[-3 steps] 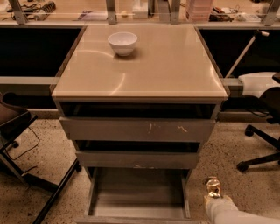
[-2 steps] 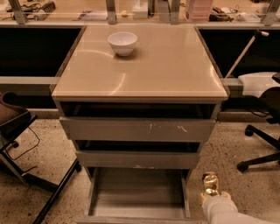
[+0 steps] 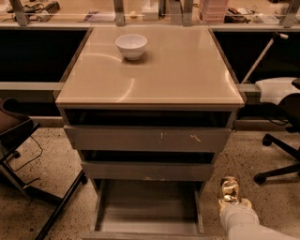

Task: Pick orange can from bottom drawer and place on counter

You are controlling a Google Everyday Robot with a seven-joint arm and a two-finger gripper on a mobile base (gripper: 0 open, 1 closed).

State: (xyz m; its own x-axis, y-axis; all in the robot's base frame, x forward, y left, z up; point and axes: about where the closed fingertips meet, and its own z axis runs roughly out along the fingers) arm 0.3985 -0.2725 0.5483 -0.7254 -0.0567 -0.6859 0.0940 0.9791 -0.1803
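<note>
The hand (image 3: 230, 200) is clamping the orange can (image 3: 229, 186) beside the bottom drawer (image 3: 147, 212) — clear for lifting to the counter (image 3: 178, 70).

At upper centre, slightly left, you have a white bowl (image 3: 131, 45), upright. Along the top edge runs a long tan desk (image 3: 70, 18) with cables and papers, crossed by metal posts (image 3: 119, 9). In mid-frame, note the grey drawer front with white scratches (image 3: 147, 139), slightly open, and a plainer one (image 3: 147, 170) just below it. A dark chair (image 3: 11, 131) stands at your left edge, and an office chair's wheeled base (image 3: 281, 157) at your right, both on speckled floor (image 3: 47, 159). The gripper (image 3: 229, 199) is at lower right.
</note>
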